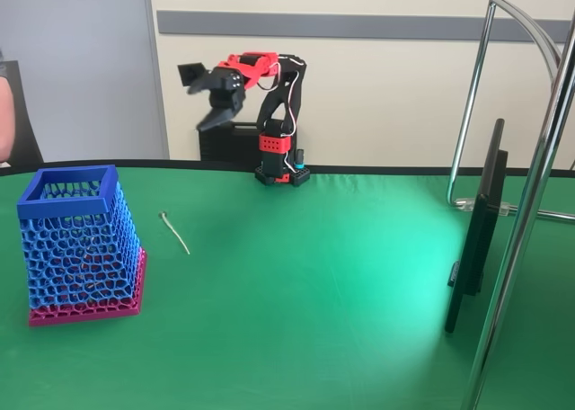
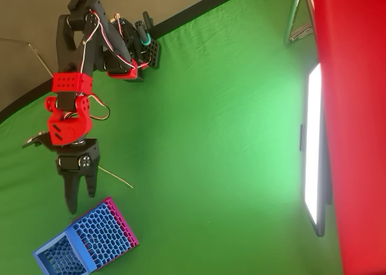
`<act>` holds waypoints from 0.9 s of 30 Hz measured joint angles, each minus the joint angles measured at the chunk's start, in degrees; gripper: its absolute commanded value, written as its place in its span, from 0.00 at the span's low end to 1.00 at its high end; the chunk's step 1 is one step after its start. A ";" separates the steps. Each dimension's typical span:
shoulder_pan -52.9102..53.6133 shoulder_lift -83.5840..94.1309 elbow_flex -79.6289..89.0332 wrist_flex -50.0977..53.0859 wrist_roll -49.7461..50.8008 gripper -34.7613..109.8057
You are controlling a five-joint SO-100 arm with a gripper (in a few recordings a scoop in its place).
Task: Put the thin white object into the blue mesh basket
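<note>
The worktop [image 1: 341,302] is a broad green cloth, and I stand at its far edge in the fixed view, arm raised and folded forward.

The blue mesh basket [image 1: 79,239] sits upright on its magenta base [image 1: 90,309] near the left edge of the fixed view; in the overhead view it is at the bottom left [image 2: 90,239]. Through the mesh I can make out nothing white inside it, though the weave is too fine for me to be sure.

My end effector [image 1: 214,91] hangs high above the cloth, well clear of everything. In the overhead view it points down toward the basket [image 2: 79,193], its two fingers side by side with a fairly wide gap, and nothing is held between them.

The thin white object [image 1: 174,232] lies flat on the cloth just to the right of the basket in the fixed view, apart from it. From above it shows as a fine pale line [image 2: 117,178] beside my fingers.

So, as I judge it, the object is not where the task wants it: it is on the worktop, outside the basket. What remains is the whole carry: grasping it, lifting it over the rim and letting go.
</note>
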 measured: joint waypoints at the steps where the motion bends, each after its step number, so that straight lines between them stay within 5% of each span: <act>1: -0.70 2.29 2.37 0.18 -0.26 0.47; 27: -13.10 49.04 46.67 11.78 -5.27 0.42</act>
